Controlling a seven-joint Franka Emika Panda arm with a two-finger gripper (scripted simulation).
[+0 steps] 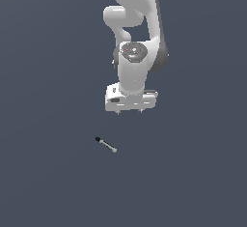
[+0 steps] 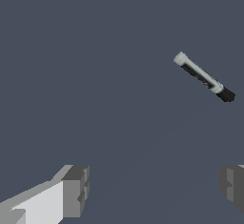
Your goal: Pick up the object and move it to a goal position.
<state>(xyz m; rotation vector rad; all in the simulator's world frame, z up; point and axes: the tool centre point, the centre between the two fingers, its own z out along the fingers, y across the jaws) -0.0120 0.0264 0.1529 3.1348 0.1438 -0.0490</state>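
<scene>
**A:** ok so where's your tool (image 1: 130, 112) at right now? Can't tell from my end.

**B:** You've got it hanging off the white arm (image 1: 137, 23), pointing down at the surface (image 1: 48, 173). In the exterior view you can just see two little finger stubs poking out under the white body, set well apart. The wrist view backs that up: you see one grey fingertip (image 2: 75, 190) on one edge and the other way over on the opposite edge, with bare dark surface between them. So it's released, wide open, nothing in it.

**A:** and the stick?

**B:** Your stick (image 1: 105, 145) is lying flat on the surface, well apart from the tool. Taking the tool as your landmark, in the exterior view it sits lower in the frame than the tool and a bit toward the exterior view's left. It's not between the fingers, it's off to the side of that gap.

**A:** how's it lying?

**B:** Diagonal. In the exterior view the black end points up toward the exterior view's left, and the light grey shaft runs down toward the right. In the wrist view (image 2: 204, 77) you can see a dark strip running along the pale shaft, plus the black cap at one end. It's tiny next to your tool.
</scene>
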